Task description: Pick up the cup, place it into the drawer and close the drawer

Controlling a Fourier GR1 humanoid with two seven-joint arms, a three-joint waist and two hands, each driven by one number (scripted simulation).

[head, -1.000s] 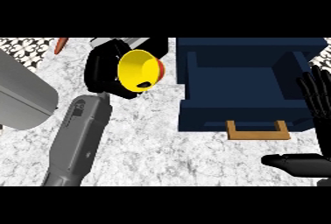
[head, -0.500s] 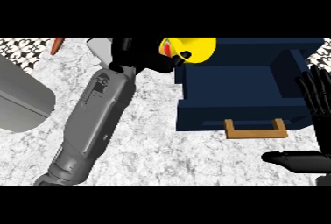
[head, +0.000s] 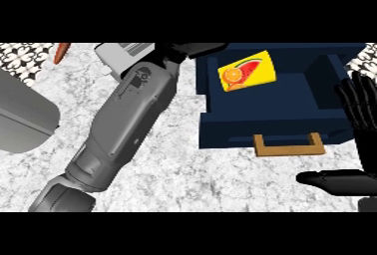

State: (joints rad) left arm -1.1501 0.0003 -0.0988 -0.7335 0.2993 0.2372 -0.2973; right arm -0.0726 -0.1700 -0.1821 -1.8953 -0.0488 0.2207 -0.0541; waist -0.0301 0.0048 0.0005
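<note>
The yellow cup (head: 248,72), printed with fruit, lies on its side over the inside of the open navy drawer (head: 243,135), near its left wall. My left hand (head: 185,50) is at the drawer's far left corner, just left of the cup, with a thin strip of navy showing between them. Its forearm stretches diagonally across the counter. The top of the view cuts off part of that hand. My right hand (head: 361,107) rests open at the right edge beside the drawer, fingers up and thumb low. The drawer's wooden handle (head: 289,146) faces me.
A large grey rounded object (head: 22,119) sits at the left edge. An orange-red item (head: 63,52) lies at the far left. A pale striped object (head: 121,52) is partly hidden under my left forearm. Patterned surfaces show at both far corners.
My left arm has swung right, carrying the cup from just left of the drawer to over the drawer. The cup has turned from mouth-up to side-on. The right hand has stayed still.
</note>
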